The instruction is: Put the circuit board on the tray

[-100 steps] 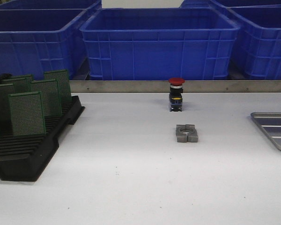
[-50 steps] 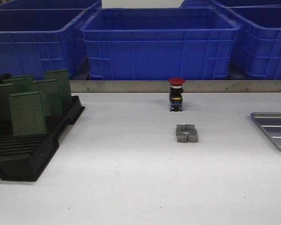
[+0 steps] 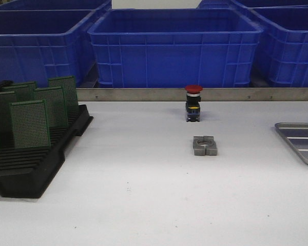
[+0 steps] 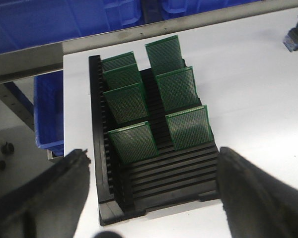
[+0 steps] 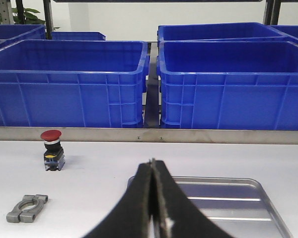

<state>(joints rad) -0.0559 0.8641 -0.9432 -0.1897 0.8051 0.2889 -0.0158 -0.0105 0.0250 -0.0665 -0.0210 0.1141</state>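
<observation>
circuit boards [image 4: 133,143] stand upright in two rows in the slots of a black rack [image 4: 154,176], seven of them counted in the left wrist view, at the near left of the white table [image 3: 143,195]; none is held. the left gripper [image 4: 149,198] hangs above the rack's near end with its dark fingers [image 4: 49,193] spread wide to either side of it, touching nothing. in the front view the same rack [image 3: 36,164] shows its green boards [image 3: 30,124], and no arm appears there. the tray [image 3: 303,141] lies flat at the table's right edge, well apart from the rack and partly cut off by the frame, its ribbed floor bare. the right gripper [image 5: 153,198] points over the tray [image 5: 238,203] with its two fingers [image 5: 139,203] pressed together, nothing between them. on the open table between rack and tray lies a small grey metal clamp [image 3: 205,145], and farther back, near the metal rail [image 3: 143,94], stands a red-capped push button [image 3: 193,102]. beyond the rail, large blue bins [image 3: 174,48] line the far side.
</observation>
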